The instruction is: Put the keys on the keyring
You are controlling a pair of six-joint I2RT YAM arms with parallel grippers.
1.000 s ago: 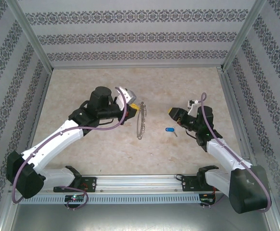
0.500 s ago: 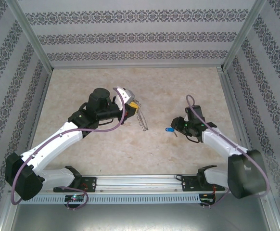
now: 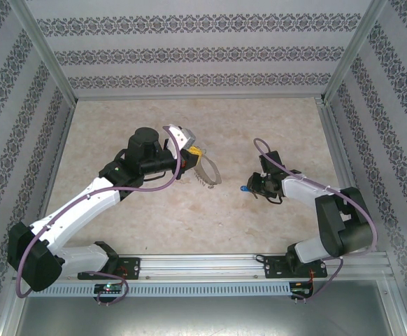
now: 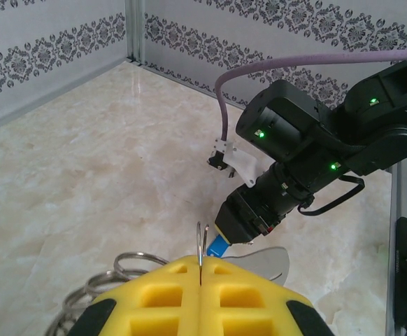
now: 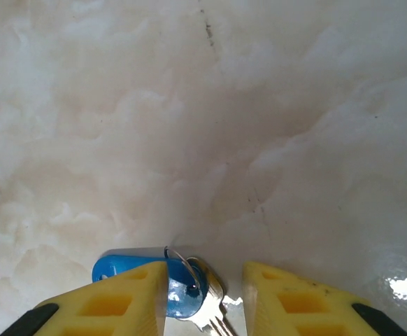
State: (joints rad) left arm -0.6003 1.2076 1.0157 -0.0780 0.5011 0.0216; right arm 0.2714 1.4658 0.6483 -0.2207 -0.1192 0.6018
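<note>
Two-armed inward reach, left gripper (image 4: 200,278) pinching keyring (image 3: 210,176), right gripper (image 5: 205,274) pitched down, narrowly parted around key (image 5: 119,268)

The top camera looks down on the whole table (image 3: 273,224) — both close wrist cameras share the blue key (image 5: 123,268).

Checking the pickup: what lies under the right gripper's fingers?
The blue-headed key on the table, between the open fingers. One finger covers part of its head; the blade's tip runs out of frame.
</note>
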